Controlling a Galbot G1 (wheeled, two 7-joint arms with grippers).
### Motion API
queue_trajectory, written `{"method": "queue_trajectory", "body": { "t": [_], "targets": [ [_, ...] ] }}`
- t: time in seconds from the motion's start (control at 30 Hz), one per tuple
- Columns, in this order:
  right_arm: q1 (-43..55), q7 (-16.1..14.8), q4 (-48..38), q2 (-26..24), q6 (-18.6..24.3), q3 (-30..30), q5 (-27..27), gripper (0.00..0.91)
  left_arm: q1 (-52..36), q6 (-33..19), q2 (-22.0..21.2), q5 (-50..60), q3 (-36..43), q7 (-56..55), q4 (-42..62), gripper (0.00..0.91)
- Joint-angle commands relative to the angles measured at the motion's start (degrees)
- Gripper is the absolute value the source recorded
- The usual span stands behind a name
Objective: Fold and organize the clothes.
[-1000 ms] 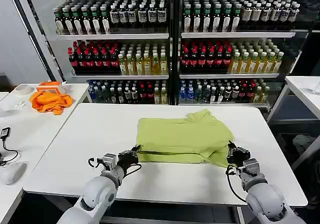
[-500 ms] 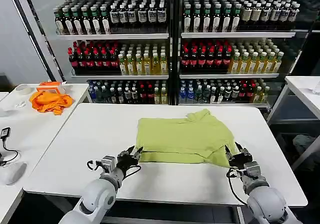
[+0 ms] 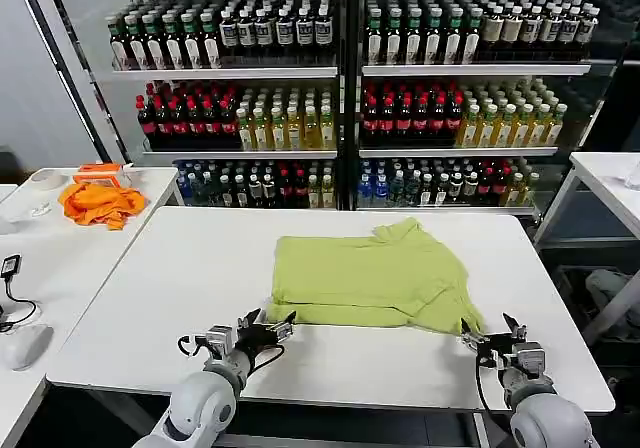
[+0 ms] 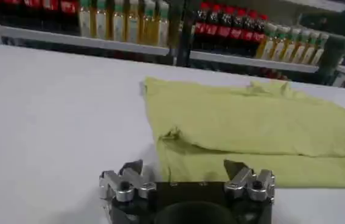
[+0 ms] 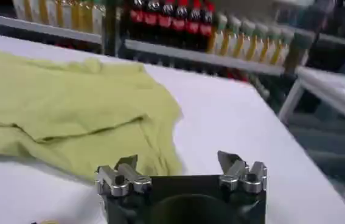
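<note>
On white table: folded, wrinkled cotton T-shirt point(image 3: 368, 280); left gripper point(image 3: 268, 326), right gripper point(image 3: 492, 333) both released.

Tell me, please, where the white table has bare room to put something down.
The table is bare left of the T-shirt, and behind it toward the shelves. The front edge is crowded: the left gripper and right gripper, both open, flank the shirt's near corners.

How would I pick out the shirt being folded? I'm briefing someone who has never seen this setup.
Find the big white table in front of the drink shelves. The shirt lies folded flat on its middle, beyond the two tools. It is pale yellow-green, unlike the crumpled orange cloth on the side table to the left.
</note>
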Motion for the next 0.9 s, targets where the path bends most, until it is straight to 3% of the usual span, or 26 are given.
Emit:
{"method": "queue_trajectory", "body": {
  "t": [0.03,0.9],
  "targets": [
    [-0.6,0.2,-1.1,0.6,-1.2,0.6,5.0,0.0,0.3,-0.5,-0.2,-0.2,0.0,0.1,1.0,0.01],
    [-0.9,0.2,0.9,0.7,-0.8,-0.2,6.6,0.0,0.7,-1.3,0.2,-2.0,0.5,1.7,-0.5,0.01]
  ]
}}
